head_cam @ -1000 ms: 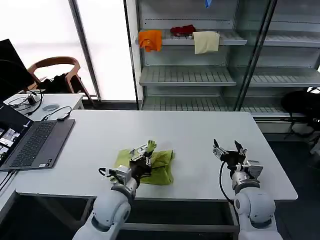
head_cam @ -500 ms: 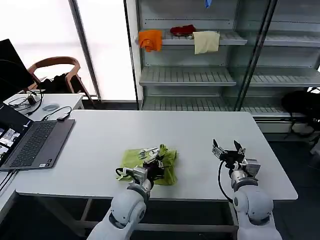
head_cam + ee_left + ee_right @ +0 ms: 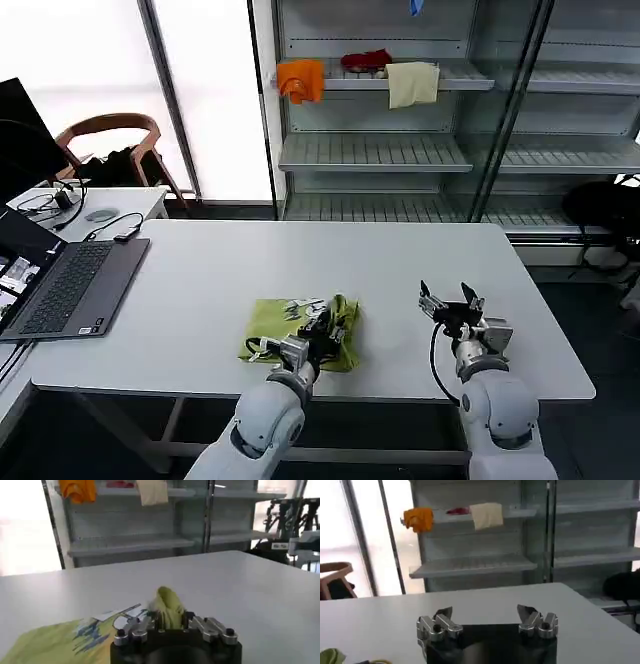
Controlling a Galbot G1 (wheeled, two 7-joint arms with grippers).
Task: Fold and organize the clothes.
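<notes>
my left gripper (image 3: 322,327) pinches a fold of the green t-shirt (image 3: 272,322), lower centre; my right gripper (image 3: 449,303) waits, jaws apart. a thin pinch could slip, undoing the fold.

Lime-green T-shirt (image 3: 275,318) with white patch; white table (image 3: 300,265); orange cloth (image 3: 300,78); cream cloth (image 3: 412,84).

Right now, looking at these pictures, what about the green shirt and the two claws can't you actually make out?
- T-shirt: its near edge sits behind the left gripper in the head view; the left wrist view's bottom edge cuts it off.
- White printed patch: too small to read.
- Fold of cloth between the left gripper's fingers: the layer count is hidden.
- Right gripper, open: its body hides the table beneath in the right wrist view.
</notes>
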